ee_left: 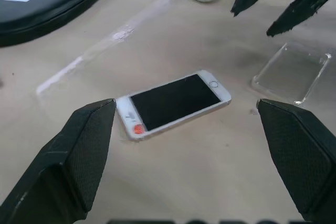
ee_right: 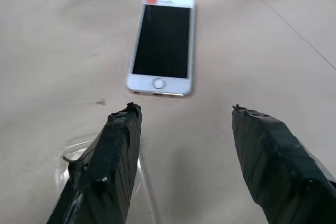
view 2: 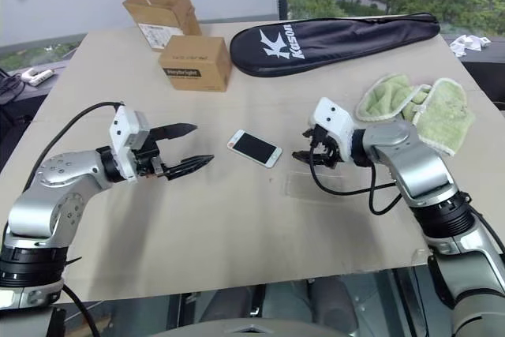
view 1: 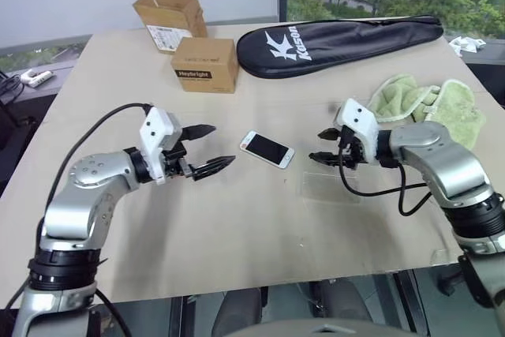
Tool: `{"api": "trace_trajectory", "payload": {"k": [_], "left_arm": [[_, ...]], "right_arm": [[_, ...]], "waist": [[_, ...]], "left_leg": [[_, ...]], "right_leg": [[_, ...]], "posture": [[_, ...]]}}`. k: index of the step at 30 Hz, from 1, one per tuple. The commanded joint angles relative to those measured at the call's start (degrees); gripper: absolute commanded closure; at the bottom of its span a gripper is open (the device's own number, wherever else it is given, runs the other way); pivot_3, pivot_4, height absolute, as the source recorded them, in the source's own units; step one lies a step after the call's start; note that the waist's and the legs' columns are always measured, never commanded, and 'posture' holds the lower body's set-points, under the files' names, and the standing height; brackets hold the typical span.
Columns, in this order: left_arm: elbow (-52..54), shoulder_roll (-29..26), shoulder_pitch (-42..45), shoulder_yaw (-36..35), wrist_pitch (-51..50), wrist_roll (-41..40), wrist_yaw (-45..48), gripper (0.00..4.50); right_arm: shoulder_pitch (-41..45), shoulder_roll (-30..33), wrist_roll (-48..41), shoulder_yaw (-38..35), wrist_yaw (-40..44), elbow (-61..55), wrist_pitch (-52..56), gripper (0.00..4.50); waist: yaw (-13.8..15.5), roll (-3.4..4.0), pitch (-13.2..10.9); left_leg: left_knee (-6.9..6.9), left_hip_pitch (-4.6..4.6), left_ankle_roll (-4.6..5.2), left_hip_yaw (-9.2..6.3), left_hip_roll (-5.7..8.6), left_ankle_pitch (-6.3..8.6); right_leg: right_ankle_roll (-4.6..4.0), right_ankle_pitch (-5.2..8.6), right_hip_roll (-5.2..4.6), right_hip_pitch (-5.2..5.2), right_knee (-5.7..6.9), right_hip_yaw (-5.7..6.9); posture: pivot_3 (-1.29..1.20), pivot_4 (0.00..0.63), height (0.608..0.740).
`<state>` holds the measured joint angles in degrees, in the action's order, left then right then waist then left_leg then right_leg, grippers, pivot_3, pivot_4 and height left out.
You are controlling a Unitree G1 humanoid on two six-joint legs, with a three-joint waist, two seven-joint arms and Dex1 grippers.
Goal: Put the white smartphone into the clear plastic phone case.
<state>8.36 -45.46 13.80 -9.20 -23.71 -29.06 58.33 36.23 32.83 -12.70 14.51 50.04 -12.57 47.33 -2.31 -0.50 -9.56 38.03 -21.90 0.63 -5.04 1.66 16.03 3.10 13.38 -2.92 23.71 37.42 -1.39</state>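
Nothing is done yet: the white smartphone (view 1: 267, 149) lies screen-up on the table (view 1: 237, 226), well apart from the clear plastic phone case (view 1: 331, 187), which sits empty. My left gripper (view 1: 207, 147) and right gripper (view 1: 323, 146) flank the phone, both spread wide, holding nothing. Grasping and seating remain.

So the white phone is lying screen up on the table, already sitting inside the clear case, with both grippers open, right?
Not quite. The white smartphone lies screen up on the bare table, apart from the clear plastic phone case, which sits empty beside it, as the left wrist view shows. The left gripper and right gripper are open.
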Motion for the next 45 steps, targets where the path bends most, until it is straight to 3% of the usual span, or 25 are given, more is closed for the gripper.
{"api": "trace_trajectory", "payload": {"k": [1, 2, 7, 14, 18, 23, 30, 35, 45], "left_arm": [[-2.40, -1.96, 0.46, -1.66, 2.13, -0.06, 3.53, 0.00], [-2.99, -2.68, -0.28, -1.55, 2.80, 0.88, 3.95, 0.00], [-1.58, -3.56, -4.32, -2.69, 3.91, 1.58, 4.16, 0.00], [0.38, -3.07, -7.77, -4.27, 4.21, 1.50, 3.12, 0.00], [0.65, -2.93, -8.40, -4.75, 4.17, 1.34, 2.57, 0.00], [0.45, -3.00, -8.17, -4.55, 4.17, 1.43, 2.48, 0.00], [-0.35, -3.09, -7.03, -3.90, 4.37, 1.64, 3.01, 0.00], [-0.23, -2.75, -6.39, -3.28, 4.21, 1.57, 3.14, 0.00], [2.61, -0.69, -2.03, 2.43, 3.08, 0.38, 6.24, 0.00]], "right_arm": [[1.36, -6.24, 0.60, 1.51, -5.59, 0.58, 1.46, 0.47], [1.42, -8.82, 1.09, 2.43, -7.19, 1.52, 1.45, 0.03], [2.12, -15.98, 4.38, 5.86, -12.42, 7.54, 0.15, 0.03], [3.62, -17.85, 11.86, 11.37, -17.41, 15.88, -0.64, 0.03], [3.72, -20.75, 10.62, 10.29, -18.45, 16.85, 5.21, 0.03], [1.96, -22.16, 9.40, 10.51, -17.87, 14.49, 8.52, 1.58], [0.05, -21.11, 10.13, 10.92, -17.19, 12.85, 5.47, 1.58], [0.08, -16.44, 8.67, 10.10, -11.32, 8.31, -1.06, 1.58], [-2.62, 3.04, 0.26, 1.93, 3.81, -6.47, -3.64, 1.58]], "waist": [[-0.20, 0.00, -0.01], [-0.20, -0.01, -0.01], [-0.02, -0.01, -0.02], [0.22, -0.05, -0.01], [-0.17, -0.06, 0.02], [-0.14, -0.09, 0.08], [-0.08, -0.12, 0.09], [0.02, -0.08, 0.06], [0.37, -0.07, -0.02]], "left_leg": [[-0.01, 0.00, 0.00, 0.04, 0.00, 0.00], [-0.01, -0.02, 0.00, 0.05, 0.00, 0.00], [-0.04, -0.16, -0.27, 0.07, 0.03, -0.16], [-0.03, -0.20, -0.27, 0.04, 0.08, -0.15], [-0.05, 0.05, -0.10, 0.03, 0.05, -0.06], [-0.06, 0.18, -0.11, -0.01, 0.03, -0.07], [-0.13, 0.14, -0.11, 0.00, 0.05, -0.07], [-0.19, 0.09, -0.11, 0.00, 0.06, -0.07], [-0.20, -0.08, -0.10, -0.09, 0.05, -0.06]], "right_leg": [[0.00, 0.00, 0.00, 0.02, 0.00, -0.04], [0.00, 0.00, 0.01, 0.05, 0.00, -0.05], [0.01, 0.00, -0.08, 0.26, -0.01, -0.10], [0.01, -0.01, -0.18, 0.29, 0.03, -0.06], [-0.01, -0.01, -0.14, 0.18, 0.29, -0.10], [-0.04, -0.02, -0.04, 0.07, 0.33, -0.07], [-0.03, -0.02, -0.07, 0.07, 0.17, -0.08], [-0.03, -0.02, -0.07, 0.10, 0.09, -0.06], [-0.02, -0.02, -0.09, 0.11, -0.10, 0.10]], "posture": [[0.00, 0.150, 0.740], [0.00, 0.150, 0.740], [0.00, 0.150, 0.740], [0.00, 0.150, 0.740], [0.00, 0.150, 0.740], [0.00, 0.150, 0.740], [0.00, 0.150, 0.740], [0.00, 0.150, 0.740], [0.00, 0.150, 0.740]]}}
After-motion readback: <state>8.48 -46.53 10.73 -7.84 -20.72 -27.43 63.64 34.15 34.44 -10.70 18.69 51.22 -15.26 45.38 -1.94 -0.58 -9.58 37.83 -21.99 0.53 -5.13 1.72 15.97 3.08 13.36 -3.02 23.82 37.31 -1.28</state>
